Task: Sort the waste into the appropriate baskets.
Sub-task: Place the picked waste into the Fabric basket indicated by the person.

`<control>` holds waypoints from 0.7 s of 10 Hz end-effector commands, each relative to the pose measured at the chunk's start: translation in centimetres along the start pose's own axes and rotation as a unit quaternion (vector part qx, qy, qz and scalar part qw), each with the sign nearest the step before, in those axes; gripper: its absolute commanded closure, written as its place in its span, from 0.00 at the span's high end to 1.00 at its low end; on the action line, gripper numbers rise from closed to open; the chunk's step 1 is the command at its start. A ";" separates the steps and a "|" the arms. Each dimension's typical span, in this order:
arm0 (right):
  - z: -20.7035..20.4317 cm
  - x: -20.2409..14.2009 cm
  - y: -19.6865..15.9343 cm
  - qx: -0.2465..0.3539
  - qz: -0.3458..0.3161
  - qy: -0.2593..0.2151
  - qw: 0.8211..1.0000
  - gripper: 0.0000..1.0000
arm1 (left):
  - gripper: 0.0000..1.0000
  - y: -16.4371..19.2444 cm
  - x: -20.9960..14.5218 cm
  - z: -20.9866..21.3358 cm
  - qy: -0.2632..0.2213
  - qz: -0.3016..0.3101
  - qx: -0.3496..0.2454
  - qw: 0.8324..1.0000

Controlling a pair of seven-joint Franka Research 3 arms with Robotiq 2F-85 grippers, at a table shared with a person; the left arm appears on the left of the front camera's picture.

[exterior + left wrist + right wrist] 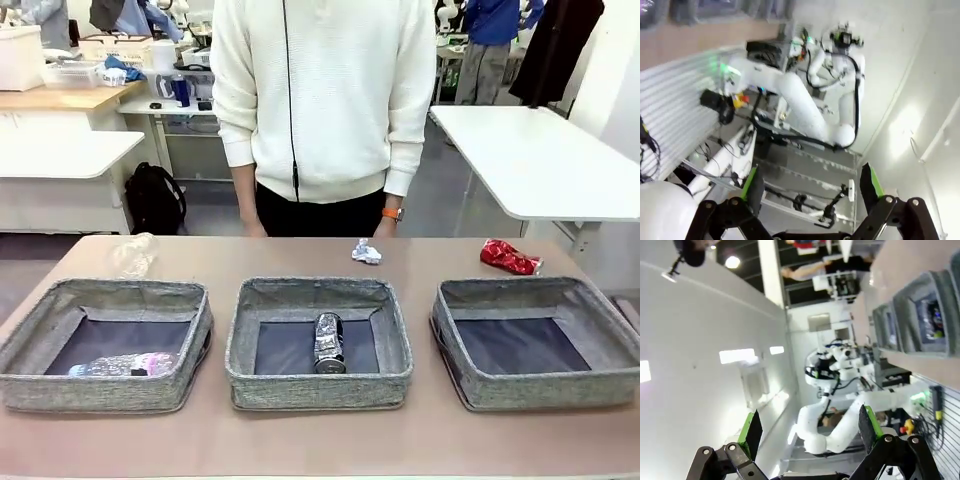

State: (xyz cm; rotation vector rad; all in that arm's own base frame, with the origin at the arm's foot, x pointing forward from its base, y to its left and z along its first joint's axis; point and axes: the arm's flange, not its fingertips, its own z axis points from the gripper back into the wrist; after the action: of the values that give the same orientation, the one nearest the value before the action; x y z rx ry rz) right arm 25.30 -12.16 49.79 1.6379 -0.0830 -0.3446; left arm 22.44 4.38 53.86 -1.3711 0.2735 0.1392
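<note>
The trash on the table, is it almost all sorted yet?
Not yet. Done: the crushed blue-silver can lies in the middle basket and the plastic bottle in the left basket. In hand: nothing; the left gripper and right gripper are both open and empty. To do: the clear bag, the paper wad and the red can sit on the table behind them.

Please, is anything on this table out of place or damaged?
Three pieces of waste lie loose on the far side of the table: a clear plastic bag at left, a crumpled paper wad near the middle, a crushed red can at right. The dark can in the middle basket is crushed too.
</note>
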 end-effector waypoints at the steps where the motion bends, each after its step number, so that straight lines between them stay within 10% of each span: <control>1: -7.2 -6.3 -3.0 -0.067 0.015 0.066 0.995 1.00 | 1.00 0.5 1.0 1.8 -0.056 -0.002 -0.022 0.998; 3: -13.3 -5.4 -0.8 -0.124 0.050 0.117 0.984 1.00 | 1.00 0.0 0.0 0.0 0.000 0.000 0.000 1.000; 4: -3.1 -1.9 0.6 -0.063 0.009 0.058 0.996 1.00 | 1.00 0.0 0.0 0.0 0.000 0.000 0.000 1.000; 7: -3.1 -1.9 0.6 -0.063 0.009 0.058 0.996 1.00 | 1.00 0.0 0.0 0.0 0.000 0.000 0.000 1.000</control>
State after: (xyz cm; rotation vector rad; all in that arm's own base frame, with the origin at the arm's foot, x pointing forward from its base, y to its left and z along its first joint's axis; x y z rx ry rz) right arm 24.56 -8.40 50.90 1.5198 0.0106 -0.2433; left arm 22.58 4.47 53.68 -1.3599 0.2764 0.1502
